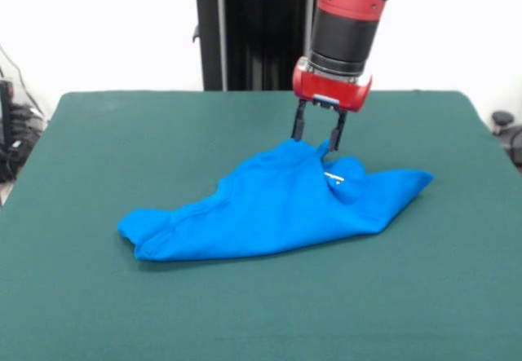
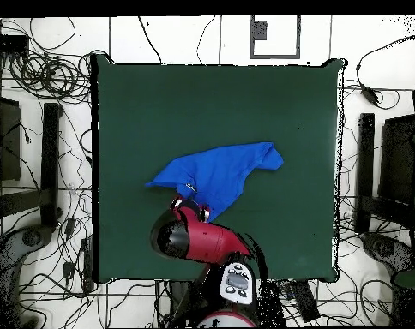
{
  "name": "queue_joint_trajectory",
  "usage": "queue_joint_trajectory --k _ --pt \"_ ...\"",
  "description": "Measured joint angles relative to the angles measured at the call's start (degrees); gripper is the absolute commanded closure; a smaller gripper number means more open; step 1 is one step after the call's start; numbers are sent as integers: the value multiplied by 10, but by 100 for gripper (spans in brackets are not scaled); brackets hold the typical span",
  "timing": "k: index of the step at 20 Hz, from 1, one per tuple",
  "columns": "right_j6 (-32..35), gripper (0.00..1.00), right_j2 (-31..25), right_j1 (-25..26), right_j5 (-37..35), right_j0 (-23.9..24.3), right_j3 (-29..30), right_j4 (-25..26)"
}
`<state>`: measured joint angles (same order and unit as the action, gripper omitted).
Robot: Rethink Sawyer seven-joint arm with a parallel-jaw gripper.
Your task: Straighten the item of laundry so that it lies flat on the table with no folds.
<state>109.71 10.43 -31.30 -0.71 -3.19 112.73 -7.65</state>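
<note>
The bright blue T-shirt [image 1: 277, 206] lies crumpled on the dark green table [image 1: 122, 133], near the centre, heaped up towards its far edge. Only a small white speck [image 1: 334, 178] shows on it; the print is hidden. My gripper [image 1: 316, 143] stands upright at the shirt's raised far edge. Its two black fingers [image 1: 299, 125] are spread apart, one on each side of the cloth's peak, with the tips at the cloth. In the overhead view the shirt [image 2: 219, 173] lies mid-table and the gripper [image 2: 189, 206] is at its near edge, mostly hidden under the arm.
The robot's black pedestal [image 1: 245, 35] stands behind the table's far edge. Cables and black equipment [image 2: 39, 86] lie on the floor around the table [image 2: 288, 103]. Bare green cloth surrounds the shirt on all sides.
</note>
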Motion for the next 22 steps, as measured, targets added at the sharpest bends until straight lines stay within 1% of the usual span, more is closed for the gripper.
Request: queue_joint_trajectory --k 22 --pt "0 0 0 8 0 1 0 0"
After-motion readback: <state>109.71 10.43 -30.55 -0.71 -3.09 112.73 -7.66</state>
